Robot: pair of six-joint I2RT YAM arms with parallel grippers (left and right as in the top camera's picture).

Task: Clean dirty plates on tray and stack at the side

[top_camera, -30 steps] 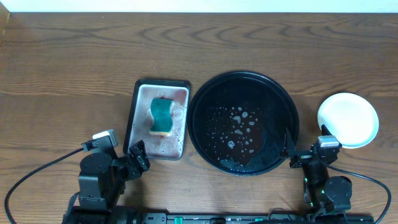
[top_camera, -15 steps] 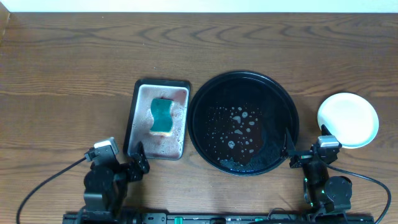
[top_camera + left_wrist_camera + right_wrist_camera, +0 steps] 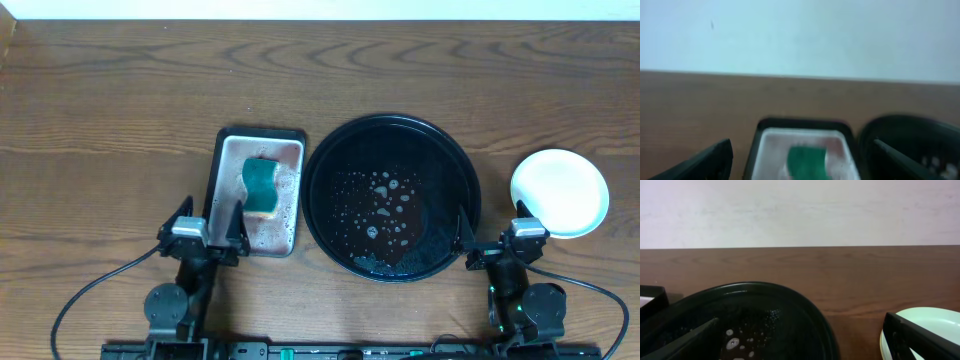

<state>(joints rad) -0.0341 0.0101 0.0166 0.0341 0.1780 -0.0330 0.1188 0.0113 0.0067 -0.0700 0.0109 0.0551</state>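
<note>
Left gripper (image 3: 213, 208): jaws spread wide, nothing held, straddling near edge of sponge tray (image 3: 222, 180).
Right gripper (image 3: 490, 216): jaws spread wide, nothing held, one finger over tray (image 3: 320, 190) rim, other beside plates (image 3: 559, 192).
Tray: wet, suds.
Plates: stacked right of tray, apart from rim.
Green sponge (image 3: 261, 186) in sponge tray.
Beyond: bare wooden table (image 3: 120, 120), pale wall (image 3: 800, 210).

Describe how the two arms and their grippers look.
Both arms are black, with rounded joint housings. The left gripper and right gripper each carry a small grey block above two dark, tapering fingers, wedge-shaped in the wrist views. A thin black cable curves away from each arm. Small green lights show on the right arm.
</note>
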